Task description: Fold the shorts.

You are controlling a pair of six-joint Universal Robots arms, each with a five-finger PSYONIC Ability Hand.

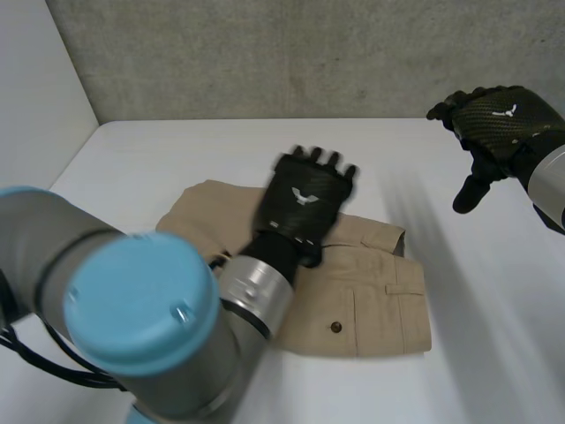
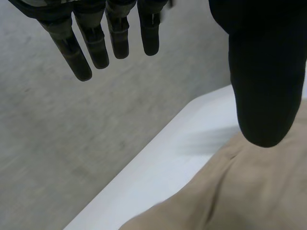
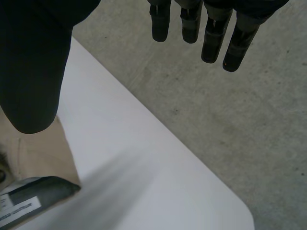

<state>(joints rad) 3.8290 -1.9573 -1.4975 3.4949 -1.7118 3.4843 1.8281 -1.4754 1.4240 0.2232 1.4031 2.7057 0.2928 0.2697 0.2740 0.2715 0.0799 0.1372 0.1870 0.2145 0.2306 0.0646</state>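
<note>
The left arm (image 1: 132, 291) fills the near left, its light-blue cap (image 1: 141, 305) closest of all, and it reaches away over the shorts (image 1: 375, 296). The shorts are tan and lie folded into a rough rectangle on the middle of the white worktop (image 1: 481, 353), slightly left of centre. A pocket (image 1: 393, 300) and a dark button (image 1: 335, 327) face up on their near right part.

The left hand (image 1: 305, 201) is over the far edge of the shorts, back upward. Its fingers (image 2: 98, 45) are straight and spread, and the thumb (image 2: 266, 81) stands apart from them with nothing held. It hangs well above the cloth, and the palm does not touch. From its wrist, the tan cloth lies under the thumb, and the worktop's far edge is beyond.

The right hand (image 1: 496, 124) is raised at the far right, well apart from the shorts. Its fingers (image 3: 211, 36) are nearly straight, the thumb (image 3: 31, 72) is off to one side, and it is empty. Below that thumb a corner of the shorts shows a grey and white label (image 3: 21, 206). A grey concrete wall (image 1: 265, 53) stands behind the worktop.
</note>
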